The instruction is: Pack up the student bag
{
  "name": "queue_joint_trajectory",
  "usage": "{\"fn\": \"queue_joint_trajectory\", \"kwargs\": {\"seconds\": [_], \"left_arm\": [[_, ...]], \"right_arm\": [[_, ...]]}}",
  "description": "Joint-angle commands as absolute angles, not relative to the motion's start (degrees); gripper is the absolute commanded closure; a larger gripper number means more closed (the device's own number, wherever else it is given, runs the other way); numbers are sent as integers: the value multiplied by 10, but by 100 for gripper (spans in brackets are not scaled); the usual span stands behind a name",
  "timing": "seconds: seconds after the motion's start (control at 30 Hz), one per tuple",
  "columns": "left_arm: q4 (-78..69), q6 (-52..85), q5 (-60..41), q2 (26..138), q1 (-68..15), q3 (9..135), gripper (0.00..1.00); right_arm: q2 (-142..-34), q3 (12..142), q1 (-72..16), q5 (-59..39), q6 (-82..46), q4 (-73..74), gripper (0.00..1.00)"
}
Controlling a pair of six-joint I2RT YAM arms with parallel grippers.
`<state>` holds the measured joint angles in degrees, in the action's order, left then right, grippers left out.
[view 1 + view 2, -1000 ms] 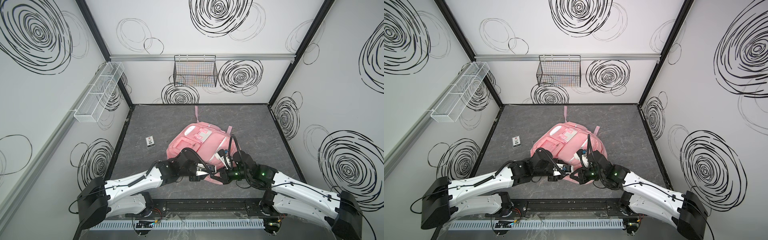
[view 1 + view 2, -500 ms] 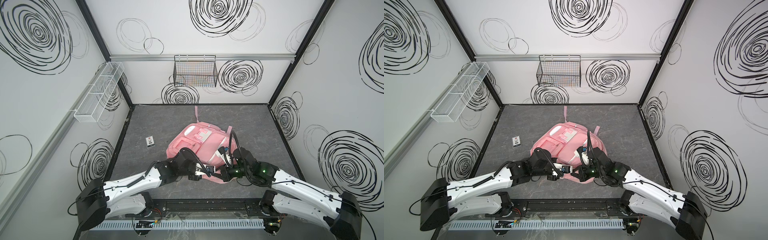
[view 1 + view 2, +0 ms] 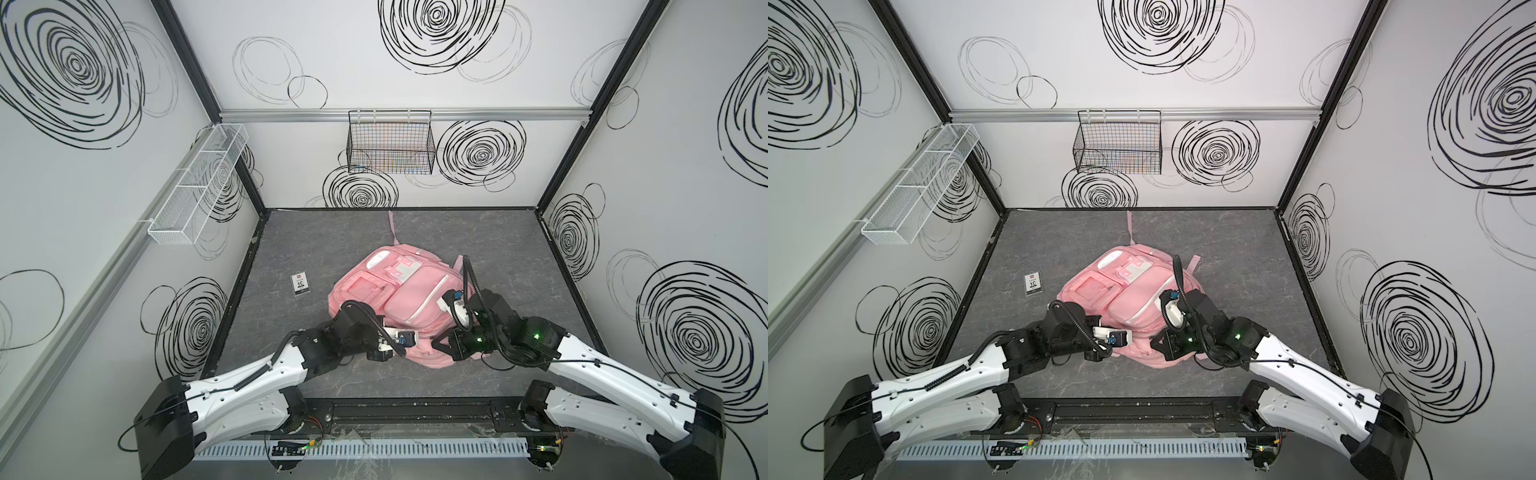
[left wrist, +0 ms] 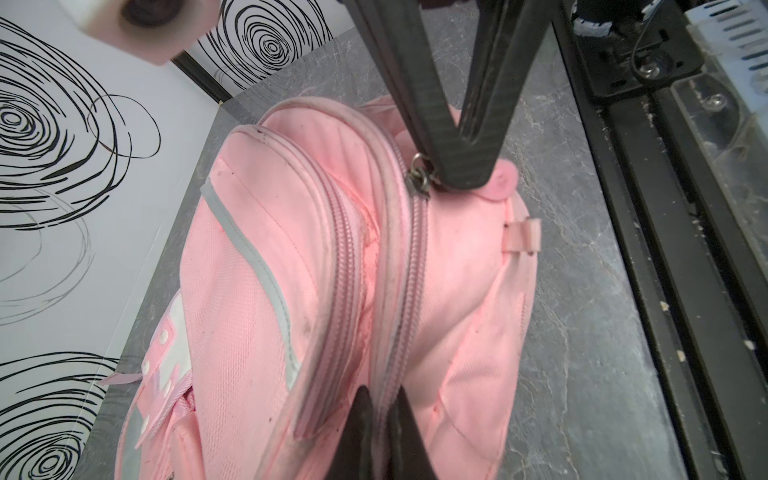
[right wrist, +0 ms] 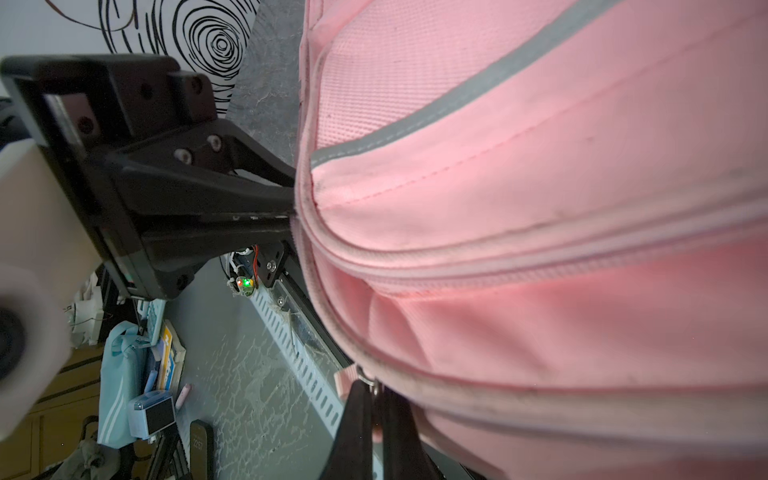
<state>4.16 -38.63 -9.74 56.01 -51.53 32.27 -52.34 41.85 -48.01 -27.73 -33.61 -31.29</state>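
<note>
Left wrist view shows the left claw (image 4: 380,401) pinched shut on the zipped seam of the student bag (image 4: 266,291). It faces the right claw (image 4: 461,176), which is clamped on the zip pull (image 4: 503,183). In both top views the two arms reach low from the front rail and meet at the bag's near end. The bag lies pockets-up in the middle of the bench (image 3: 498,249). A second ago the left claw stood open; the right was already closed.

A small black-and-white card (image 3: 300,284) lies flat on the grey worktop (image 3: 332,241). A black wire basket (image 3: 390,143) hangs on the back wall, a white mesh tray (image 3: 197,185) on the left wall.
</note>
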Motion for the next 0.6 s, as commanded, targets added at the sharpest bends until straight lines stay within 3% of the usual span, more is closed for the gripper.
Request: {"fn": "queue_joint_trajectory", "kwargs": {"seconds": [0.0, 0.37, 0.5, 0.53, 0.57], "left_arm": [[32, -390, -48, 540, -493, 321, 100], [23, -426, -9, 490, -466, 288, 100], [13, -434, 0, 463, -461, 275, 100], [14, -431, -7, 458, -461, 276, 94], [20, -427, -24, 455, -462, 278, 73]], "right_arm": [[-505, 439, -460, -236, -328, -408, 100], [-533, 461, -387, -146, -271, -496, 100], [-546, 462, -373, -188, -254, -470, 100], [-547, 459, -374, -219, -254, -453, 100], [-548, 455, -374, -248, -257, -435, 100]]}}
